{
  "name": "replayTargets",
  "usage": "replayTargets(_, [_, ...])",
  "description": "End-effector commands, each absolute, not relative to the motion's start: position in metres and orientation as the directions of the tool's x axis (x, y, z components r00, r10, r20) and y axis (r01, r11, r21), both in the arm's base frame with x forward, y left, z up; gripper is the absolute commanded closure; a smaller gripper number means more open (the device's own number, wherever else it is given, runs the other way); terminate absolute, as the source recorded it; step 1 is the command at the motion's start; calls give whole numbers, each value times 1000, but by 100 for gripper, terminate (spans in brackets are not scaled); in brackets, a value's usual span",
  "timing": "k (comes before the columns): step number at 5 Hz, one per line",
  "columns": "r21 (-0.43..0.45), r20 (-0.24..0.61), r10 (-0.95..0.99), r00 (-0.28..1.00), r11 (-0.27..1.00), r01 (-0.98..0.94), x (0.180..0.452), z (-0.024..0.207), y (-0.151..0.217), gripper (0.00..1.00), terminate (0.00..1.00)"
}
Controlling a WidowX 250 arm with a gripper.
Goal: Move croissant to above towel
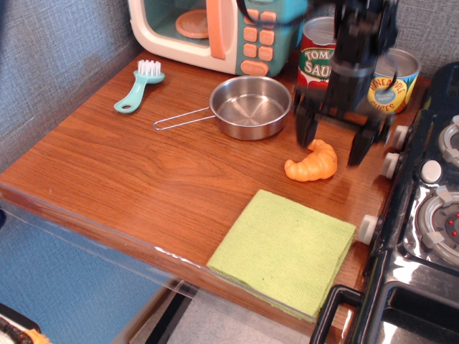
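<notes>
I count one croissant [312, 162], one green towel [285, 250], one steel pan [250, 107], one teal brush [139, 85], one toy microwave [215, 29] and two cans [319, 59]. The croissant lies on the wooden worktop [129, 165], just above the towel's far edge and apart from it. The gripper [335, 139] hangs over it, jaws spread wide, holding nothing. The towel reaches the worktop's front edge; bare wood lies to its left.

One fixed view looks down at an angle from in front of the table [129, 186], taking in everything from its near edge to the microwave [215, 32] behind.
</notes>
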State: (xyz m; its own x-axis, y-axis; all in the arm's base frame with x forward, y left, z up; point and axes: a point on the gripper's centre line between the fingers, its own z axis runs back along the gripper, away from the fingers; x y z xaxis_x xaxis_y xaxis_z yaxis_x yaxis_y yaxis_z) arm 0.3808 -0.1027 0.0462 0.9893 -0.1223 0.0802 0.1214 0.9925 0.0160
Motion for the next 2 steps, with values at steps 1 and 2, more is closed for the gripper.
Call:
replayTargets(1, [-10, 239, -27, 971, 999, 31, 342, 149, -58, 0, 0])
replayTargets(2, [-40, 213, -3, 977, 999, 11, 319, 148, -36, 0, 0])
